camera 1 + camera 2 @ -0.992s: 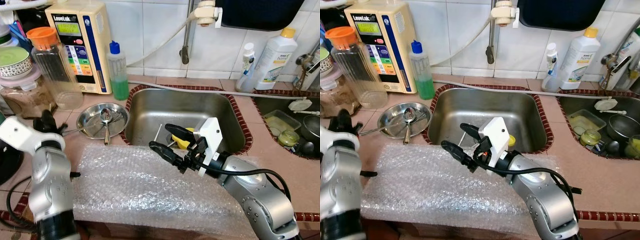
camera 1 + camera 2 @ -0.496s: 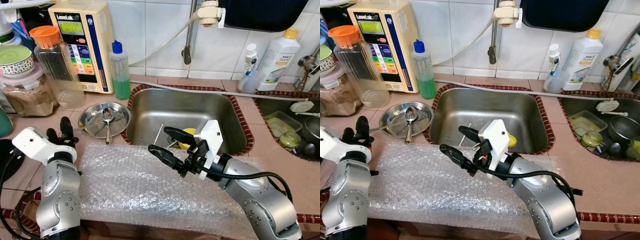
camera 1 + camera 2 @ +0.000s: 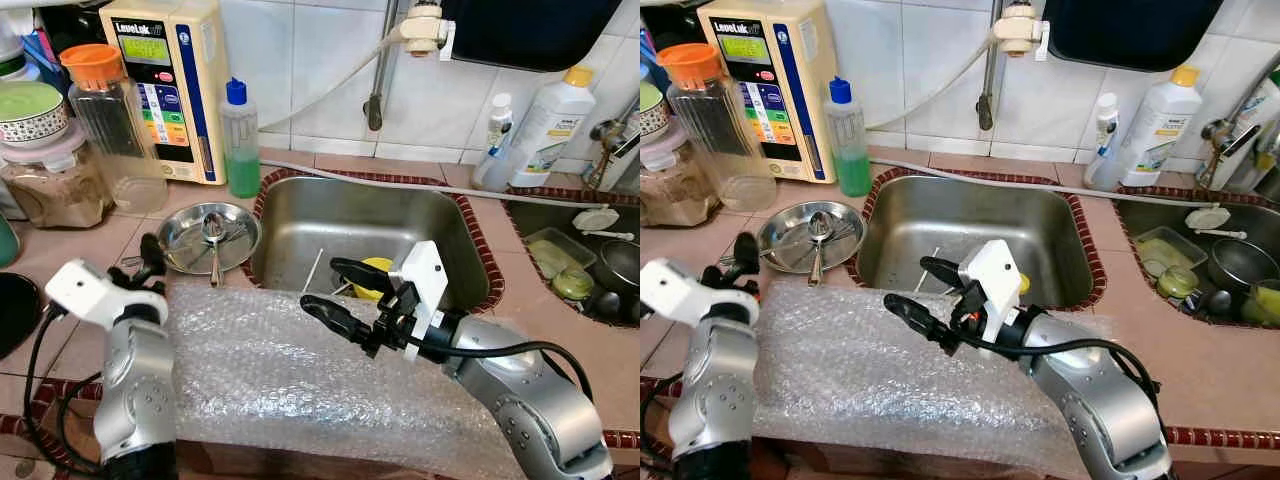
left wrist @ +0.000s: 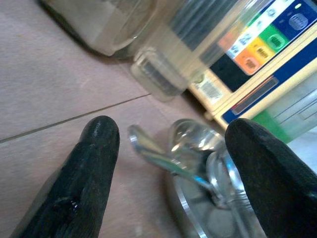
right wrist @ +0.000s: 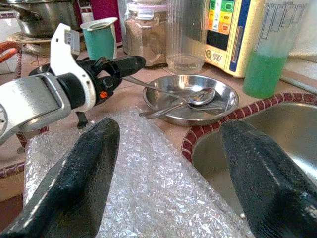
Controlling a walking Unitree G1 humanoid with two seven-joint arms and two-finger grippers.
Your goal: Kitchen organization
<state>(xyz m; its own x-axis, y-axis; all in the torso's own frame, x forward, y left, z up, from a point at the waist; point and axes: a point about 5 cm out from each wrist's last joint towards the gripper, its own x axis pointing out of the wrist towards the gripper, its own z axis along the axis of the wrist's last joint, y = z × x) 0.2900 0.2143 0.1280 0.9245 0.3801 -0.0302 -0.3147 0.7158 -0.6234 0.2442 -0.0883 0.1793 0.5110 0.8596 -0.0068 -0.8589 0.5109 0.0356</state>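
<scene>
A round steel plate (image 3: 232, 228) holding spoons (image 3: 213, 232) sits on the counter left of the sink (image 3: 420, 225). My left gripper (image 3: 146, 262) is open just left of the plate's rim. In the left wrist view its fingers (image 4: 94, 163) stand wide apart, with a spoon handle (image 4: 153, 153) reaching out from the plate between them. My right gripper (image 3: 322, 285) hovers open over the far edge of a bubble wrap sheet (image 3: 270, 375), at the sink's front rim. A yellow item (image 3: 376, 268) and a white stick (image 3: 312, 270) lie in the sink.
Behind the plate stand a pitcher with an orange lid (image 3: 112, 125), a cream water machine (image 3: 172, 85) and a green soap bottle (image 3: 238, 140). Detergent bottles (image 3: 545, 125) stand at the back right. A second basin (image 3: 590, 270) on the right holds dishes.
My left gripper has moved forward and to the right, up to the plate's left edge. The right arm has barely moved. The camera has shifted slightly.
</scene>
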